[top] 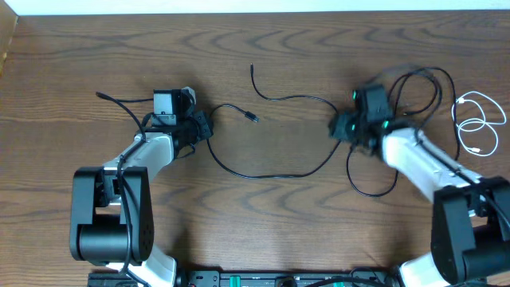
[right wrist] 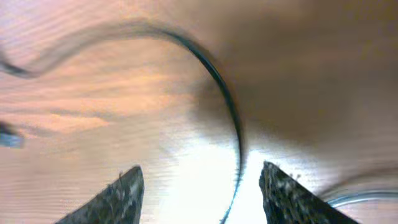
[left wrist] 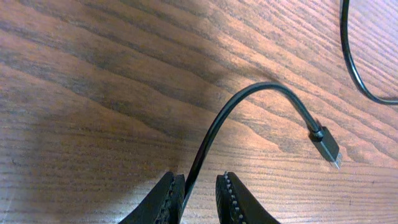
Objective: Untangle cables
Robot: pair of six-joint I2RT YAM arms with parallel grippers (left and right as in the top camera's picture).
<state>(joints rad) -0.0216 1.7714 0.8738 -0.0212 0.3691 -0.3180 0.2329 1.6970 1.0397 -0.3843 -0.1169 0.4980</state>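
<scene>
**Cable mess update: neither gripper holding, one just hovering**

The wooden bench (top: 263, 40) is filling the whole overhead frame, with both arms reaching in from the bottom corners. A long black cable (top: 263, 174) is sagging across the middle of the frame between them. A looped black cable (top: 434, 88) is sitting in the upper right, and a white cable (top: 478, 119) is coiling at the far right edge, apart from it.

The left gripper (left wrist: 199, 180) is part open around the long black cable, just short of its plug (left wrist: 326, 146), which is lying flat on the wood. The right gripper (right wrist: 200, 174) is standing spread wide, with a blurry black strand running between its fingers, not gripped.
</scene>
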